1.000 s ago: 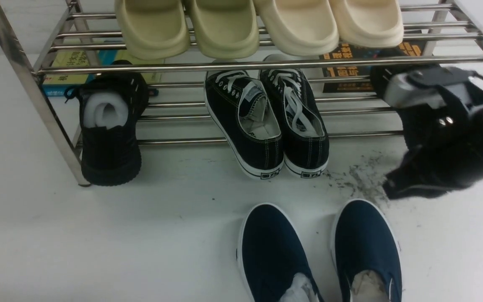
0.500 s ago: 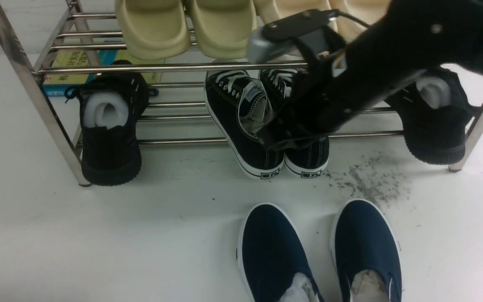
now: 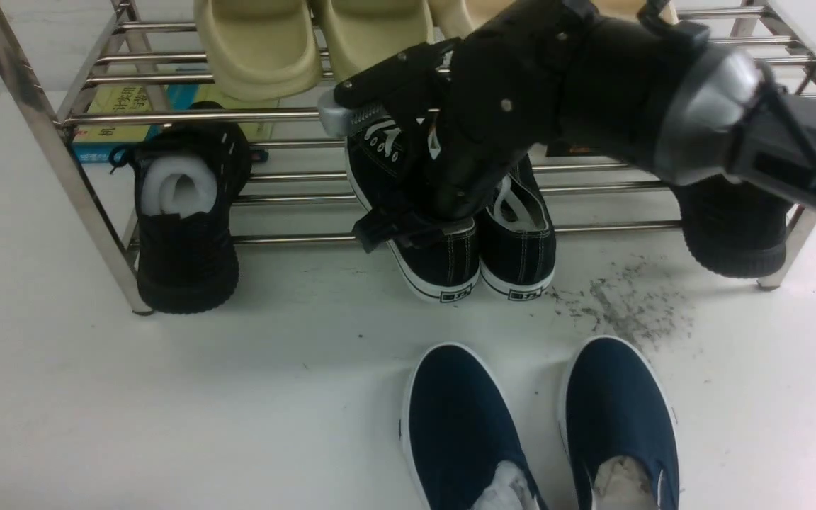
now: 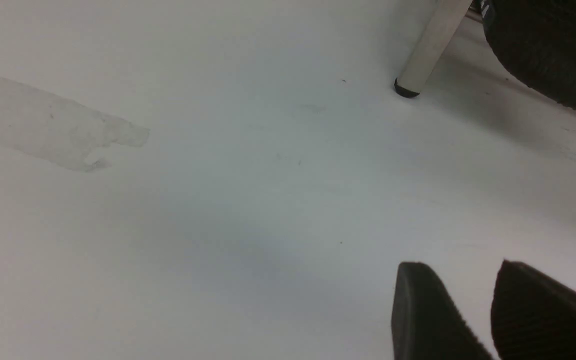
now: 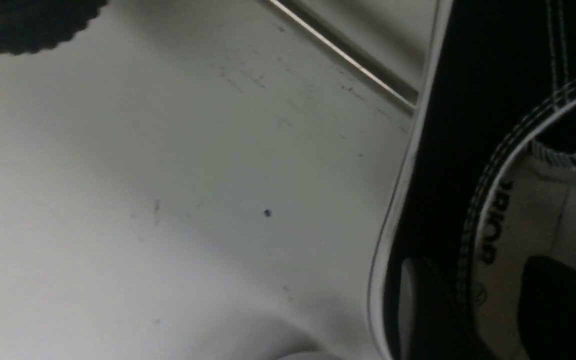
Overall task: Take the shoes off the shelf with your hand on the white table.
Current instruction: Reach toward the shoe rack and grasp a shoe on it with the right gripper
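The shoes (image 3: 514, 251) sat on the lower tier of the shelf (image 3: 295, 113), midway along it, with their heels jutting past its front bar. The right gripper (image 5: 478, 305) stood parted over one sneaker only, one finger (image 5: 428, 320) outside the side wall and the other inside on the insole, gripping nothing yet. It should probably sink deeper before pinching that wall. It could then draw the sneaker out through the shelf's front, low enough to miss the upper tier's bar and without knocking its partner askew.

The left gripper (image 4: 483, 310) hung slightly parted and empty over the white table (image 4: 218, 200), near a shelf leg.

The right gripper's bulk hid most of the sneaker's opening, and it was unclear whether the pads touched canvas. A black knit sneaker (image 3: 730, 227) at the shelf's right end was half covered. The navy slip-ons (image 3: 465, 425) in front of the shelf were cut off.
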Action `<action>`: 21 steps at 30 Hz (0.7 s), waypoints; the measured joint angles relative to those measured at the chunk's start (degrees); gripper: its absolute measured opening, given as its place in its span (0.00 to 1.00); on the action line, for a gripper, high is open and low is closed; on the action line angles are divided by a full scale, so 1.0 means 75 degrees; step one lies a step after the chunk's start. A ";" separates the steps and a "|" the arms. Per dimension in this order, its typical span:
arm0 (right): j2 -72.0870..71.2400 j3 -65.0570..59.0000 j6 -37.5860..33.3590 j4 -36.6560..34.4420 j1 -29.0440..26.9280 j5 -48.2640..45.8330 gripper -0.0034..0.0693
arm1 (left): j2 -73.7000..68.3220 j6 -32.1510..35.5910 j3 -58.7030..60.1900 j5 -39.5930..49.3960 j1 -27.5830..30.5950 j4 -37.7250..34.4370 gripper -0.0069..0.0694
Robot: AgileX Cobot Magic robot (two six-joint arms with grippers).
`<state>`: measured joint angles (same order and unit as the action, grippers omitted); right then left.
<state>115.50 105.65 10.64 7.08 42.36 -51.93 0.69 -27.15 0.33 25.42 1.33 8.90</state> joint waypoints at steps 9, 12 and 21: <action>0.0344 0.0129 0.1015 0.1089 0.0000 0.0077 0.49 | 0.0000 0.0000 0.0000 0.0000 0.0000 0.0000 0.40; 0.0473 0.0136 0.1176 0.1137 0.0000 0.0216 0.55 | 0.0000 0.0000 0.0000 0.0000 0.0000 0.0000 0.40; 0.0831 0.0143 0.1266 0.1175 0.0000 0.0886 0.63 | 0.0000 0.0000 0.0000 0.0000 0.0000 0.0000 0.40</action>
<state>121.73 106.73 20.13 15.89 42.36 -45.28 0.69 -27.15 0.33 25.42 1.33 8.90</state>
